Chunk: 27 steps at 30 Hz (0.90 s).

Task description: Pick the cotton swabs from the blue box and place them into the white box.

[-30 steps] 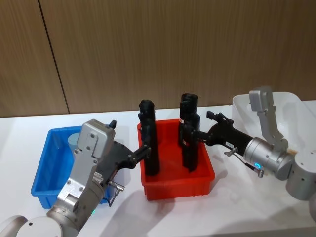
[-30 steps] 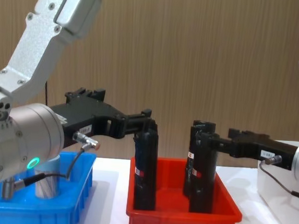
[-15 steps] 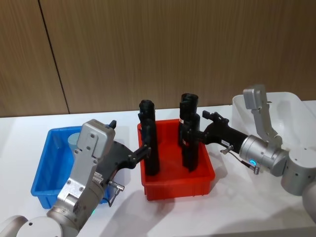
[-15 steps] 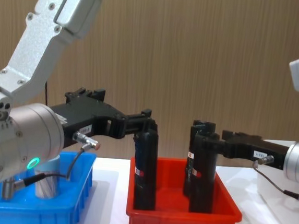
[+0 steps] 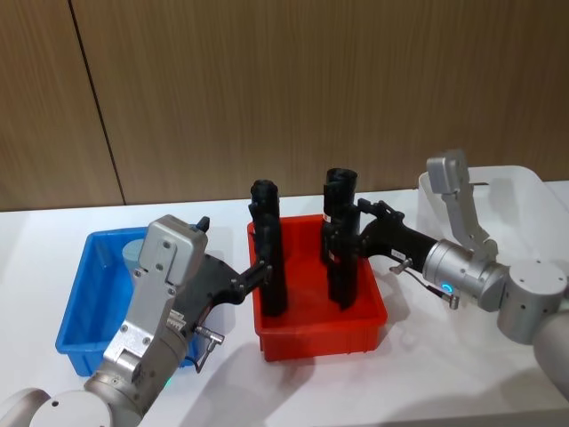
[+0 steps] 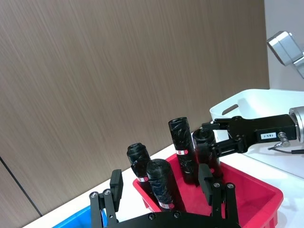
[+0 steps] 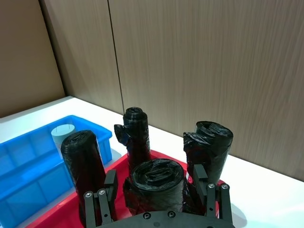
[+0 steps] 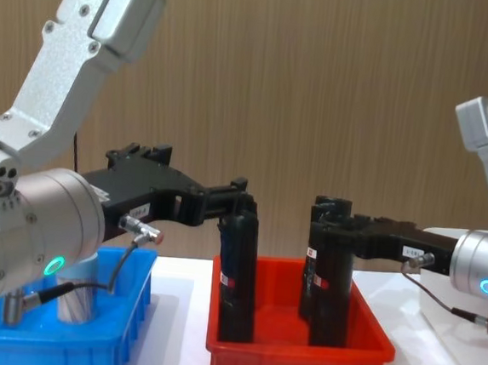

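Note:
One jar of cotton swabs [image 5: 133, 253] with a pale blue lid stands in the blue box [image 5: 84, 302] at the left, partly hidden by my left arm; the right wrist view shows this jar [image 7: 63, 135] too. My left gripper [image 5: 259, 273] is open over the red bin, its fingers level with the left black roll [image 5: 269, 258]. My right gripper [image 5: 363, 224] is open at the top of the front right black roll [image 5: 341, 262], which sits between its fingers [image 7: 110, 182] without being clamped. The white box [image 5: 520, 189] stands at the far right behind the right arm.
A red bin [image 5: 320, 334] in the middle holds several tall black wrapped rolls, standing between the blue and white boxes. A brown wood-panel wall runs along the back. The white tabletop [image 5: 427, 382] is bare in front of the bins.
My right arm has moved slightly left, its gripper still at the front right black roll. The left arm and the bins have not moved.

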{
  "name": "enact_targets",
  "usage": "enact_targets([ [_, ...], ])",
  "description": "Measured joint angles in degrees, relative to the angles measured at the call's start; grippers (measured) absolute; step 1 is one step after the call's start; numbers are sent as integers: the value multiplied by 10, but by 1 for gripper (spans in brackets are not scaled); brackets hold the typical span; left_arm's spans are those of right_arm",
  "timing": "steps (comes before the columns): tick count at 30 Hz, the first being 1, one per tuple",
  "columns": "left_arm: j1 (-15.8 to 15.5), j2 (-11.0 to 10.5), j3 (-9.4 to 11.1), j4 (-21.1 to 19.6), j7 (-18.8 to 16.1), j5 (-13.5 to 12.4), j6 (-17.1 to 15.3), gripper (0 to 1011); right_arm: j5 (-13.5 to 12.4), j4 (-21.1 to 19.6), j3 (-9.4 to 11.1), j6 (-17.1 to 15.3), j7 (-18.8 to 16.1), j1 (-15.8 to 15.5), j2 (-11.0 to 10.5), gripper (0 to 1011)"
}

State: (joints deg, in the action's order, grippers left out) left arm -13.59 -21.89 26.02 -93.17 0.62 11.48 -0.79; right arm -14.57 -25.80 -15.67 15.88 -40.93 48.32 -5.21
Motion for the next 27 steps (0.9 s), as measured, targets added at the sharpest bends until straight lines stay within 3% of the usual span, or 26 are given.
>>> enact_targets([
  [7, 0, 0, 0, 0, 0, 0, 0, 1004, 4, 58, -4, 21, -5, 31, 11, 1001],
  [16, 0, 0, 0, 0, 0, 0, 0, 1004, 8, 112, -7, 44, -14, 60, 21, 786],
  [22, 0, 0, 0, 0, 0, 0, 0, 1004, 9, 141, -7, 58, -21, 76, 26, 577],
  [27, 0, 0, 0, 0, 0, 0, 0, 1004, 9, 153, -6, 68, -26, 86, 30, 531],
])
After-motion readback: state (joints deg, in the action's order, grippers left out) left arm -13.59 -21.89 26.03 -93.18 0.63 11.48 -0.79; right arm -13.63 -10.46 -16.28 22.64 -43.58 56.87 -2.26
